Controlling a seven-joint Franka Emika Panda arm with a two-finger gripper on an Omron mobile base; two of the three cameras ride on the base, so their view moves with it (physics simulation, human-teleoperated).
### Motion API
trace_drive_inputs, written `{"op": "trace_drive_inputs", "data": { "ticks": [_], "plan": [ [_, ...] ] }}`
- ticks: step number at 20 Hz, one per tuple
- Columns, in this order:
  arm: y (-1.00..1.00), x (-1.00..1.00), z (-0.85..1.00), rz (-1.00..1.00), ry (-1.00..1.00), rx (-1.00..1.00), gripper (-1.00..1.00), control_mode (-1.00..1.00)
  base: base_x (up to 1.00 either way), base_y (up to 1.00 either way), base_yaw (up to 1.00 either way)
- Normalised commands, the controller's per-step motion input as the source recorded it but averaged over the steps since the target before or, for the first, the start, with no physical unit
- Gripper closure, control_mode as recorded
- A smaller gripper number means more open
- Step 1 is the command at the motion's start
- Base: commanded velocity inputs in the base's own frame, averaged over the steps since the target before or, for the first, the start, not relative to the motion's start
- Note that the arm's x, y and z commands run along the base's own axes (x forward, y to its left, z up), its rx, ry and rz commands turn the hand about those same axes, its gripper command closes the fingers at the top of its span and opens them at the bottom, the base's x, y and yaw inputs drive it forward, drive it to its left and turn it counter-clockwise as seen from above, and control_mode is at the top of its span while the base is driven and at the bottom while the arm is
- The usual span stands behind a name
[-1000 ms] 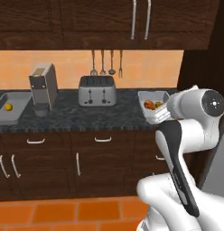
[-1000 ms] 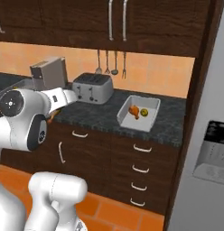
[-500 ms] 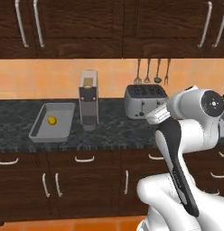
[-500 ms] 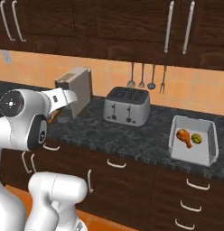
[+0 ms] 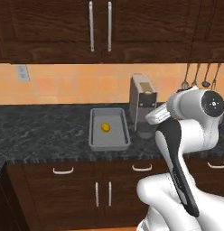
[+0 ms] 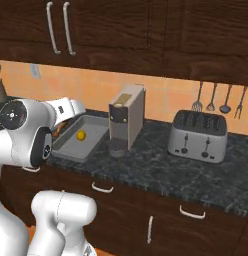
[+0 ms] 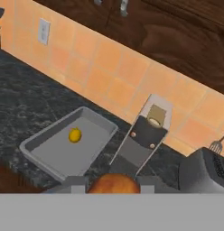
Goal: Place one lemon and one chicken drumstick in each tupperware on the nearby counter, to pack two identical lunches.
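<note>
Where the two grey fingertips rise at the bottom of the hand view, gripper (image 7: pixel 113 184) nearly closed on a rounded orange-brown drumstick (image 7: pixel 114 184), seen between the fingers. Beyond it, on the black speckled counter (image 5: pixel 41 131), a shallow light-grey tray (image 5: pixel 96 140) with one small round yellow lemon (image 5: pixel 105 127) near its middle. Just right of the tray, a grey coffee machine (image 5: pixel 142 106); farther right, a silver toaster (image 6: pixel 198 136).

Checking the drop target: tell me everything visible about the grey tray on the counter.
The tray is a shallow rectangular light-grey container with raised walls and a rolled rim, plastic-looking. It sits flat on the black speckled counter, just left of the coffee machine, near but apart. One small yellow lemon lies inside; no drumstick in it.
</note>
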Motion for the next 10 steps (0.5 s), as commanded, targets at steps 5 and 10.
{"op": "trace_drive_inputs", "data": {
  "ticks": [5,10],
  "plan": [
    [0.00,0.00,0.00,0.00,0.00,0.00,1.00,1.00,0.62,1.00,0.00],
    [0.04,0.01,-0.24,0.00,0.05,-0.03,1.00,-1.00,0.19,0.53,0.00]
  ]
}}
